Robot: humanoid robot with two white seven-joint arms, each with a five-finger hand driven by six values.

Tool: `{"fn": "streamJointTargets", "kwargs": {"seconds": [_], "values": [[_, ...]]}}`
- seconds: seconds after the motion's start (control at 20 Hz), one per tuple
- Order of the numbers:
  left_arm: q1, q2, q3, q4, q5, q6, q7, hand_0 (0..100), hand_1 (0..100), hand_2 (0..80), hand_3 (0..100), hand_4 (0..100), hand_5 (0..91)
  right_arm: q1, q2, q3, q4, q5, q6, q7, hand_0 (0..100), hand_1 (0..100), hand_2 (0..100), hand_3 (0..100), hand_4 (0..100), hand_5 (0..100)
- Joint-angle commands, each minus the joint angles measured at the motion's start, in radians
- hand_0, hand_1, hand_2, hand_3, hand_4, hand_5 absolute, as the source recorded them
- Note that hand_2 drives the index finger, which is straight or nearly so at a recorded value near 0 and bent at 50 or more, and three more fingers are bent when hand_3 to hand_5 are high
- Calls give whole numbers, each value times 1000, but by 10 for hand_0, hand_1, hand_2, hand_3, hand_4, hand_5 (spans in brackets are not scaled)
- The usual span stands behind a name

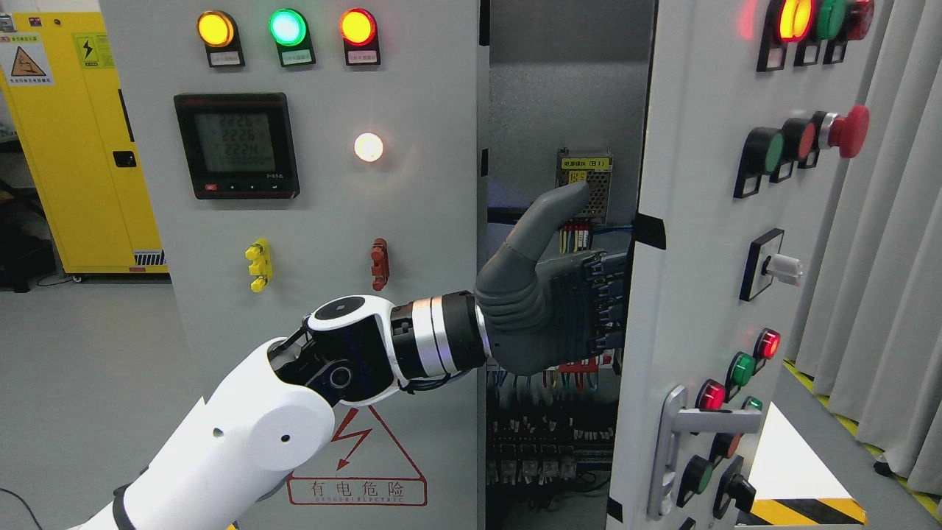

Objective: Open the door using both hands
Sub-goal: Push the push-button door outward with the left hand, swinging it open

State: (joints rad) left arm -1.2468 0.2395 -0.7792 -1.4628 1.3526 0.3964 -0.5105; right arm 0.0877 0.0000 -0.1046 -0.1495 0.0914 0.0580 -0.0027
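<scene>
Head view: left hand [548,309] reaches across from the lower left on a white arm, its grey palm facing the camera and thumb raised. Its fingers [600,302] hook behind the inner edge of the right door [706,243], open and not gripping it, just below a black tab. The right door is swung partly outward, its face angled to the camera, carrying coloured push buttons, a red mushroom button [850,131] and a metal handle [681,442] low down. The left door [316,221] is flat and closed, with three lit lamps on top, a digital meter [235,145] and a red warning triangle [360,456]. Between the two door edges a dark gap shows the cabinet interior [559,103], with a small power module [585,180] and rows of wired terminals lower down. To the right of the open door hang grey curtains [883,258] close by; yellow-black floor tape marks the ground beneath. A yellow cabinet [73,140] stands well apart at the far left, with bare grey floor before it.
</scene>
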Motion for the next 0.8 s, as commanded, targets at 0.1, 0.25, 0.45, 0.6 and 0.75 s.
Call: {"fn": "streamJointTargets", "kwargs": {"seconds": [0.1, 0.25, 0.45, 0.6, 0.75], "values": [[-5, -140, -6, 13, -12, 15, 21, 0, 0, 0, 0, 0, 0, 0, 20, 0, -1, -1, -1, 0, 214, 144, 0, 0, 0, 0], [-5, -175, -6, 10, -13, 15, 46, 0, 0, 0, 0, 0, 0, 0, 20, 0, -1, -1, 0, 0, 214, 144, 0, 0, 0, 0], [-3, -190, -6, -27, -12, 13, 69, 0, 0, 0, 0, 0, 0, 0, 18, 0, -1, -1, -1, 0, 214, 144, 0, 0, 0, 0], [-2, -193, -6, -28, -12, 13, 70, 0, 0, 0, 0, 0, 0, 0, 20, 0, -1, -1, 0, 0, 214, 143, 0, 0, 0, 0], [-2, -224, -9, -27, -15, 15, 75, 0, 0, 0, 0, 0, 0, 0, 20, -1, -1, -2, -1, 0, 214, 144, 0, 0, 0, 0]]}}
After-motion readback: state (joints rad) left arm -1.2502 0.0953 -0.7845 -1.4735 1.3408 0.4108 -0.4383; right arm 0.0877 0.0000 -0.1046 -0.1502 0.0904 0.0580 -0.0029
